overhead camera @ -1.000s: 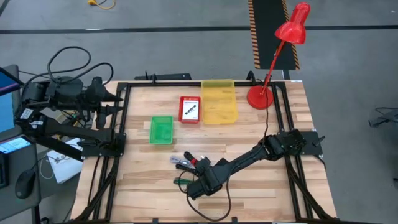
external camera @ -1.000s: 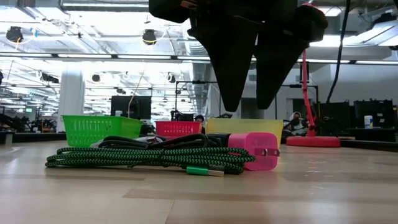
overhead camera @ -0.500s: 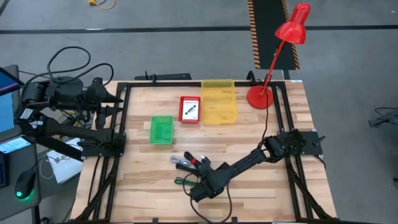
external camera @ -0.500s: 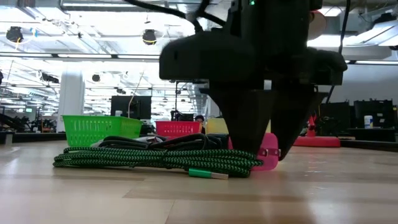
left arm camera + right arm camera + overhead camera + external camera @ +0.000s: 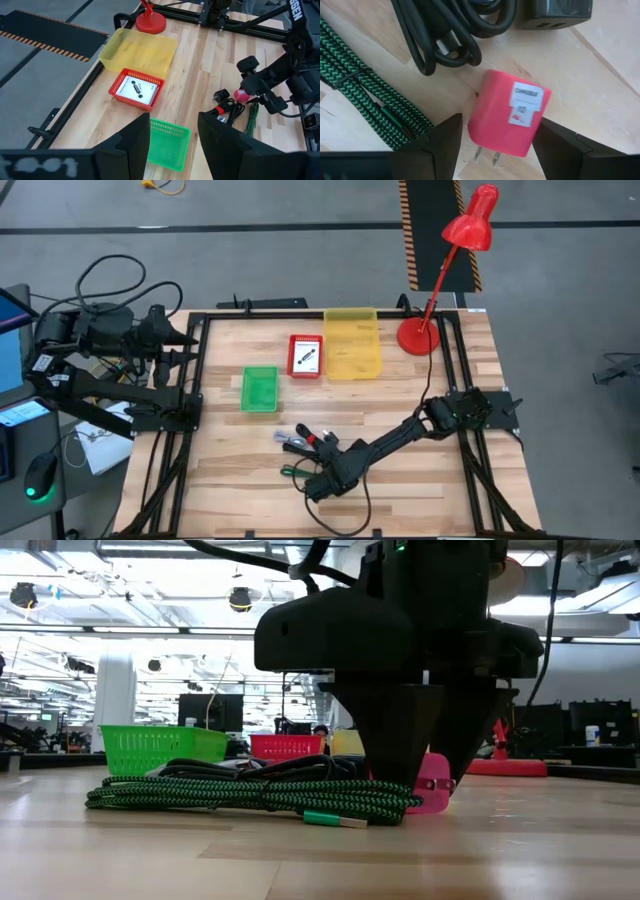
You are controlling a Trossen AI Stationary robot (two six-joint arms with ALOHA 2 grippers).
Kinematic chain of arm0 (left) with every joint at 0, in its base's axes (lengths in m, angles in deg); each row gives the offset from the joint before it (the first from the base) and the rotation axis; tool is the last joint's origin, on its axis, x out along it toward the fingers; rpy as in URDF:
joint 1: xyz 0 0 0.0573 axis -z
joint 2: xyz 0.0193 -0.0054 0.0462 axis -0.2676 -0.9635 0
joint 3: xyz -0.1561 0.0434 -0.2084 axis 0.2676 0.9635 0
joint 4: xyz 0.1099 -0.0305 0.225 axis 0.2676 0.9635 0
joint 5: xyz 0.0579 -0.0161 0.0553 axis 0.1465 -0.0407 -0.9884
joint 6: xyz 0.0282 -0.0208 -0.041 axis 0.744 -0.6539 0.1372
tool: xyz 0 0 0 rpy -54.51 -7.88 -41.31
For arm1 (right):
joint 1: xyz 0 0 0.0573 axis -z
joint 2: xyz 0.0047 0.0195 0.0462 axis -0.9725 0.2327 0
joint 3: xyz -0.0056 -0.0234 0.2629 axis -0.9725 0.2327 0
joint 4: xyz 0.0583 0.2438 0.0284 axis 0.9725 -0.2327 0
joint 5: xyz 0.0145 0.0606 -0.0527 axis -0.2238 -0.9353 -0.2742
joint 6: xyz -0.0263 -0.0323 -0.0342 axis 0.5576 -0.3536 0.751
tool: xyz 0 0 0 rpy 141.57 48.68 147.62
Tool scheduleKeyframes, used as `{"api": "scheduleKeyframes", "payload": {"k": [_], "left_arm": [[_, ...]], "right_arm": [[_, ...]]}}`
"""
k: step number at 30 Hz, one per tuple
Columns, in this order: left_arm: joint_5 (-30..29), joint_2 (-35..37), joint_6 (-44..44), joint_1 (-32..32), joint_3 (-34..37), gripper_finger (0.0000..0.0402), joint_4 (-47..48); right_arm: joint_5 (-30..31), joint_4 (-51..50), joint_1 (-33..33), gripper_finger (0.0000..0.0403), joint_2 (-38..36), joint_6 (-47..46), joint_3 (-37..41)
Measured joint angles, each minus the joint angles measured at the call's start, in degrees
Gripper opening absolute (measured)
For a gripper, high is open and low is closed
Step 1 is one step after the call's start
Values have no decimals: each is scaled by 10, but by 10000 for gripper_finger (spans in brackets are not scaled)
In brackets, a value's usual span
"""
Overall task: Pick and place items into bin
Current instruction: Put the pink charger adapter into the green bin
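Note:
A pink wall charger (image 5: 507, 119) lies flat on the table, its prongs toward the wrist camera. Next to it lie a coiled green braided cable (image 5: 250, 798), a black cable bundle (image 5: 445, 35) and a black charger block (image 5: 555, 12). My right gripper (image 5: 497, 142) is open and lowered over the pink charger (image 5: 437, 790), one finger on each side of it. In the high view it shows near the table's near edge (image 5: 322, 476). My left gripper (image 5: 172, 145) waits open off the table's left edge. My right gripper comes at the pink charger from above, pointing down, with one finger (image 5: 442, 137) on each long side of its body (image 5: 485, 110). I cannot tell whether the fingers touch it. The charger lies flat on the table.
Three bins stand toward the far side: a green one (image 5: 259, 389), a red one (image 5: 306, 356) holding a white printed card, and a yellow one (image 5: 352, 342). A red desk lamp (image 5: 418, 335) stands at the far right corner. Bare wood lies between the cables and the bins.
My right gripper has come down from above the cable pile until its fingertips stand at table height around the pink charger. The charger and the green cable have shifted slightly toward the table's right.

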State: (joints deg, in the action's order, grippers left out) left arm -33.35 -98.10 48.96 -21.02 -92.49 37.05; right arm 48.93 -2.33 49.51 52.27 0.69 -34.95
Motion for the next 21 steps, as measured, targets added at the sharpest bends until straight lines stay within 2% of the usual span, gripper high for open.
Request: {"api": "scheduleKeyframes", "payload": {"k": [14, 17, 21], "left_arm": [[0, 0, -4, 0, 0, 154, 0], [0, 0, -4, 0, 0, 154, 1], [0, 0, -6, 0, 0, 154, 1]], "right_arm": [[24, 5, 16, 217, 0, 15, 0], [26, 6, 17, 199, 1, 15, 0], [26, -1, 17, 149, 1, 15, 0]]}}
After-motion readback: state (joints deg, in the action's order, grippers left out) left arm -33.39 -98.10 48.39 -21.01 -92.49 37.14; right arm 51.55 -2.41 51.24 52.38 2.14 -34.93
